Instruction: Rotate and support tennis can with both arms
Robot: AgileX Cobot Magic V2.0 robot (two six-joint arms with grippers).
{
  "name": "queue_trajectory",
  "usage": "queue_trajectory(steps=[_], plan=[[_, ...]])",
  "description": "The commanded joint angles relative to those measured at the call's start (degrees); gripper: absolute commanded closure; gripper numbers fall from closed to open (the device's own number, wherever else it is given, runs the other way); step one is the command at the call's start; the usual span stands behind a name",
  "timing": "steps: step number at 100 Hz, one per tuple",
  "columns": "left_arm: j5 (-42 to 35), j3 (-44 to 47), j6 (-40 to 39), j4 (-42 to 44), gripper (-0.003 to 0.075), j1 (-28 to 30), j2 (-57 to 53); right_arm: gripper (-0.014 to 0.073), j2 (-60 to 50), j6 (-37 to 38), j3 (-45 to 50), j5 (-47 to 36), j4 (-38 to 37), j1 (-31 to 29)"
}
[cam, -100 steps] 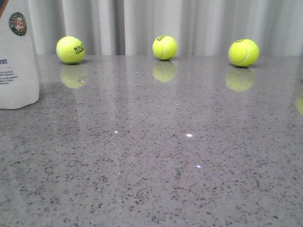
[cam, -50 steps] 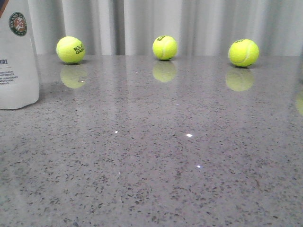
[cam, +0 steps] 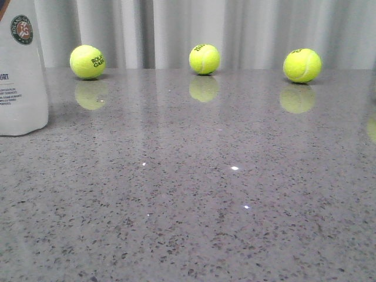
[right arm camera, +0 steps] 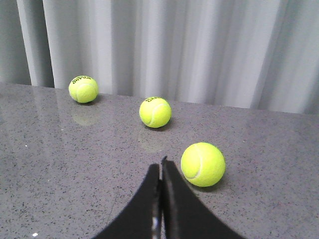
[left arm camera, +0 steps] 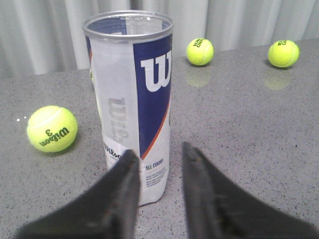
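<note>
The tennis can [left arm camera: 132, 104] stands upright on the grey speckled table, open metal rim up, with its white and navy label and "W" logo facing the left wrist camera. Its lower white part with the round badge shows at the left edge of the front view [cam: 20, 76]. My left gripper [left arm camera: 158, 155] is closing, its dark fingers just short of the can's upper part, the can slightly to one side of the gap, not touching. My right gripper [right arm camera: 160, 167] is shut and empty above the table. Neither gripper shows in the front view.
Three yellow-green tennis balls lie along the table's far edge before a grey curtain: [cam: 87, 61], [cam: 204, 59], [cam: 302, 65]. One ball [left arm camera: 52, 128] lies beside the can. One ball [right arm camera: 203, 164] lies close to my right fingertips, two others farther off [right arm camera: 155, 112], [right arm camera: 83, 89].
</note>
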Motion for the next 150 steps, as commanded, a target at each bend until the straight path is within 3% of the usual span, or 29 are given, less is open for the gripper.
queue_trajectory(steps=[1,82,103,129,150], plan=[[-5.5,-1.5,-0.4,0.1,0.0738,-0.1,0.0,0.0664,0.4,-0.2,-1.5,-4.6,0.1,-0.3],[-5.6,-1.5,-0.4,0.1,0.0741,-0.1,0.0,0.0664,0.4,-0.2,-1.5,-4.6,0.1,-0.3],[-14.9,0.0,-0.4,0.1,0.0741,0.1,0.0,0.0664,0.4,-0.2,-1.5,-4.6,0.1,-0.3],[-15.4,5.5,-0.4,0.0,0.0741,6.0,-2.2,0.0664,0.4,-0.2,-1.5,-4.6,0.1,-0.3],[-15.4,13.1,-0.4,-0.8,0.0741,11.5,-12.0,0.0664,0.4,-0.2,-1.5,-4.6,0.1,-0.3]])
